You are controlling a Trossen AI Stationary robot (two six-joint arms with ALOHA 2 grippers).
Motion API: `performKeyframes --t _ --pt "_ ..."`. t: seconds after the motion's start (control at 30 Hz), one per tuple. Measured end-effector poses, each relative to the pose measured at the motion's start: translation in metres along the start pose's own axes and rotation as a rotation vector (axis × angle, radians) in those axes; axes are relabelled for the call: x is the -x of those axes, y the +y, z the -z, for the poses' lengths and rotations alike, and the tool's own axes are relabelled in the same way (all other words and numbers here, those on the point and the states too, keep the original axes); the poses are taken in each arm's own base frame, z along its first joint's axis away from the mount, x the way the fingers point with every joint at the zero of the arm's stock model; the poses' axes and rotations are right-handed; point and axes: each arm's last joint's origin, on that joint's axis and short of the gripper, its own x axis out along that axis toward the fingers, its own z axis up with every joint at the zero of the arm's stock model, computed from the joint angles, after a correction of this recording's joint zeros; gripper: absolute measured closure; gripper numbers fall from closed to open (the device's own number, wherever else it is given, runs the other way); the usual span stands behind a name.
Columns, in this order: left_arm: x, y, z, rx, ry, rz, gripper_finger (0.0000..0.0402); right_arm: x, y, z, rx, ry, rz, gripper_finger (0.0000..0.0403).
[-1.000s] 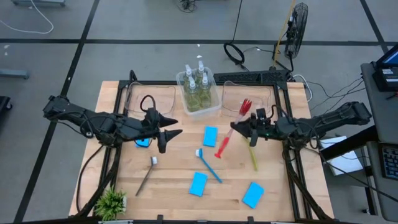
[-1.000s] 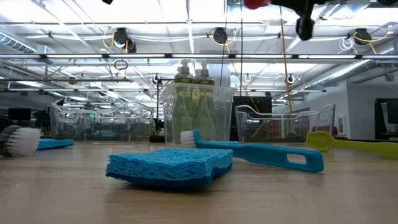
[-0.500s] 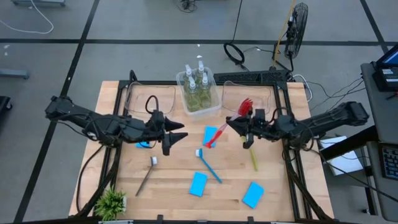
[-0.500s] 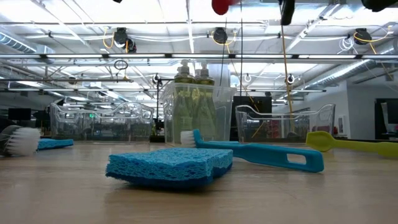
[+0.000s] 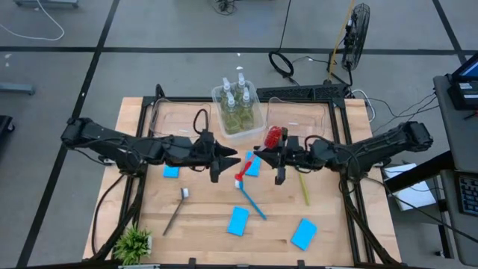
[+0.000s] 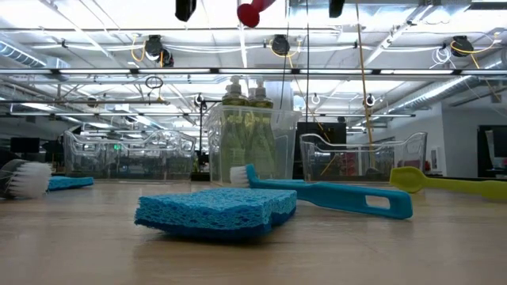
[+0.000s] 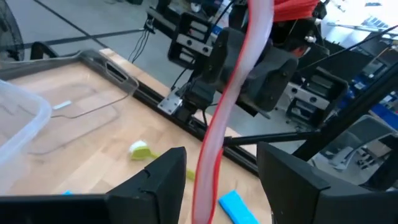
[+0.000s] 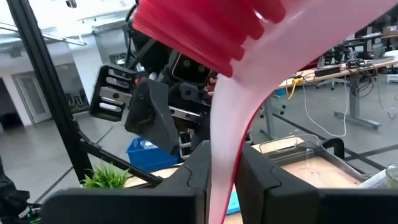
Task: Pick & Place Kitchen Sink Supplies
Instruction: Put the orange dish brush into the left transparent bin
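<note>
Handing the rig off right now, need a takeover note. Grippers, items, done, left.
Right gripper: shut on the red brush, held in the air above mid-table.
Left gripper: open, fingers just short of the red handle, not closed. This looks like a mid-air handoff.
Done: four soap bottles stand in the centre bin.
On the table: blue brush, yellow brush, grey brush, four sponges, one partly under the left arm.
Left: finish the handoff and place the red brush, then the other brushes and sponges.
</note>
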Motion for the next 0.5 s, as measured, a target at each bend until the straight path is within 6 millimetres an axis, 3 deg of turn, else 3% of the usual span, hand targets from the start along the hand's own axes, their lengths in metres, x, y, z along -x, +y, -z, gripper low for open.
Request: performKeyframes --t 0.2,0.5 --pt "-0.006 0.004 0.002 -0.009 0.006 -0.017 0.0190 -0.005 -0.006 -0.002 -0.007 0.011 -0.016 0.0368" --pt "-0.008 0.009 -0.003 0.006 -0.016 -0.030 0.0136 -0.009 -0.020 -0.005 -0.046 0.008 -0.008 0.0368"
